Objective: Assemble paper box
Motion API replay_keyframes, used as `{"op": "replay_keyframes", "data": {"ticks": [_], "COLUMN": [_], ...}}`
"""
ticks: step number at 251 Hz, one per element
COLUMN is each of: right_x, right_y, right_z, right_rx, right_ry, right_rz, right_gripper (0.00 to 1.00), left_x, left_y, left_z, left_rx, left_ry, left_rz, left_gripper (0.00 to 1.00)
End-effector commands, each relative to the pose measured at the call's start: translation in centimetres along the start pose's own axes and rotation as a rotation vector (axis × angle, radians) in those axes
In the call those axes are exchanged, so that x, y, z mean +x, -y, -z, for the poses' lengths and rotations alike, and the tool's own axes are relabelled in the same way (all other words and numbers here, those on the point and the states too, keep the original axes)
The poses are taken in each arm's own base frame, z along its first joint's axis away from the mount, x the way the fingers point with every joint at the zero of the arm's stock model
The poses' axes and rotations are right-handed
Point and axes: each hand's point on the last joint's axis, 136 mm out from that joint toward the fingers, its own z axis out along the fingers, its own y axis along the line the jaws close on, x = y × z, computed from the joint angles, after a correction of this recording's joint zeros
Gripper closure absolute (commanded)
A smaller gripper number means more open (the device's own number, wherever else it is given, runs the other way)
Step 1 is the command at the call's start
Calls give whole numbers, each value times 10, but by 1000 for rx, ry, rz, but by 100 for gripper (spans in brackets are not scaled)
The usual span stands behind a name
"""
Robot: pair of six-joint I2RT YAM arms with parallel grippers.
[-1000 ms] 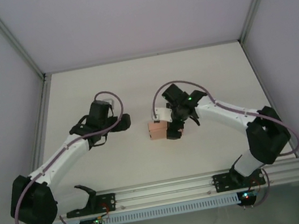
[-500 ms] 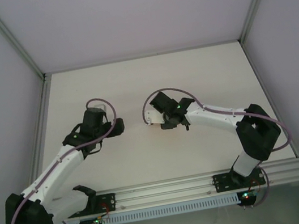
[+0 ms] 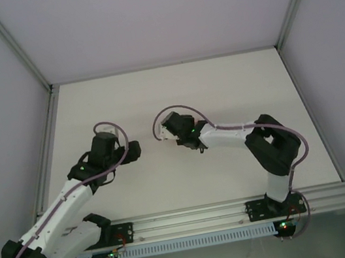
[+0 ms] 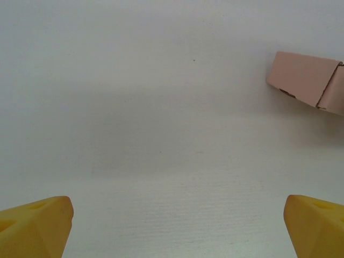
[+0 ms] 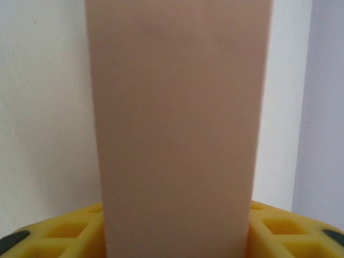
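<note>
Salmon-pink card is seen already raised into a closed rectangular body: the paper box (image 5: 177, 129) is no flat sheet. In the right wrist view its broad smooth face runs up the frame from between the yellow fingers (image 5: 64, 234). The right gripper (image 3: 180, 137), placed over the middle of the table (image 3: 231, 86), appears to be pinching it by its two sides. In the left wrist view the same box is shown at the upper right, with a fold line and a narrow seam near its end.

Most of the forming is therefore judged done. Whether the end flaps are fully tucked cannot be told, so closing or pressing them home may be what is left, along with setting the box down.

The left gripper (image 4: 177, 215) is held with its jaws spread wide and nothing between them. It is turned toward the box but kept well apart from it.

White table surface is seen between that gripper and the box, with no other object lying there. The enclosure walls (image 3: 153, 13) and the near rail (image 3: 193, 215) are set well away from the work.
</note>
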Motion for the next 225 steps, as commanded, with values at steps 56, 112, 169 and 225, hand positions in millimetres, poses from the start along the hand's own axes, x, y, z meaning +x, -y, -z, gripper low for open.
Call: {"op": "replay_keyframes", "data": {"ticks": [56,112,169,225], "right_x": [6,-8,32,175], "right_y": [-74,-42,52,98], "right_z": [33,66,90,92], "right_rx": [-233,-241,-135,106], "right_ry": [-8,179,303,140], "right_rz": [47,-143,-686,-1285], "right_gripper": [1,1,1,1], "left_x": [1,-5,-17,-54], "left_y": [-3,-2,-12,-113], "left_z": [-1,-5,-7,1], "left_rx": [-2,-11,-62,-396], "left_ry": [-1,12,46,224], "left_rz": [27,31,17,169], "left_gripper": [0,0,1,0]}}
